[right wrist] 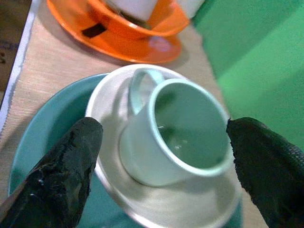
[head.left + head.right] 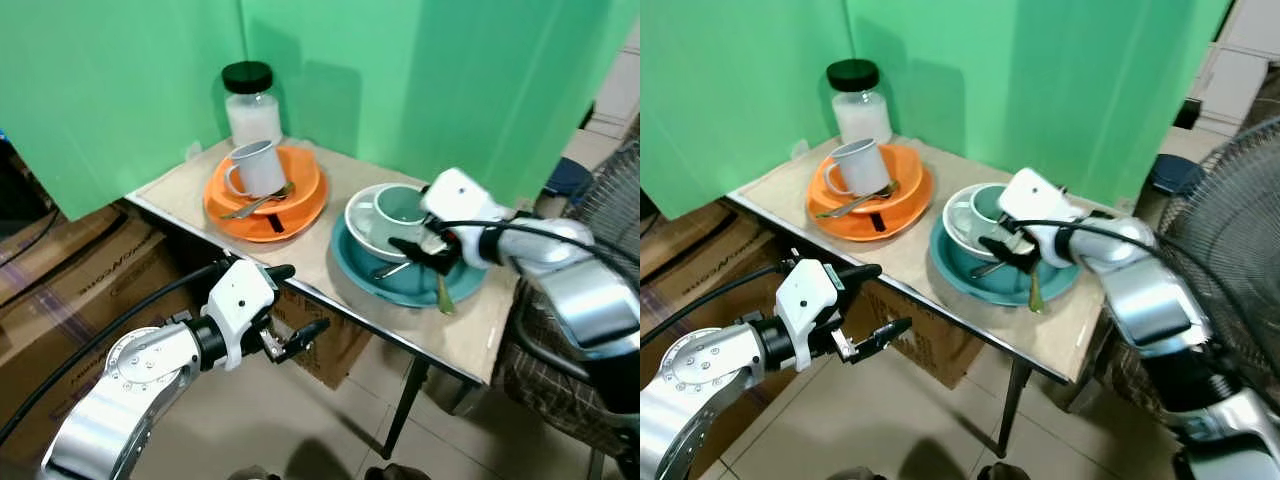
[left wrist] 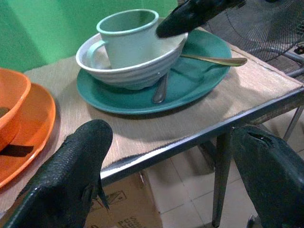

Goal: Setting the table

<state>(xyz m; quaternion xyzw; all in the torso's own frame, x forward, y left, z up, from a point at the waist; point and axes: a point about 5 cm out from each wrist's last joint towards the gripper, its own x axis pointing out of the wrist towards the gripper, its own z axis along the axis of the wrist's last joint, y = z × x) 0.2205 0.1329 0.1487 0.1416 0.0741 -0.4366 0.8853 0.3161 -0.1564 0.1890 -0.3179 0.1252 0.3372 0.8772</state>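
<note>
**Step in hand: approach to the mug**

The right gripper (image 1: pixel 156 156) hovers over the pale green mug (image 1: pixel 183 130), fingers spread and not touching it. The mug sits in the white bowl (image 2: pixel 362 222) on the teal plate (image 2: pixel 350 265), right of the orange set. Next move: lower, straddle the rim, close. The left gripper (image 2: pixel 290 310) waits, fingers apart, near the table edge (image 2: pixel 330 300).
</note>
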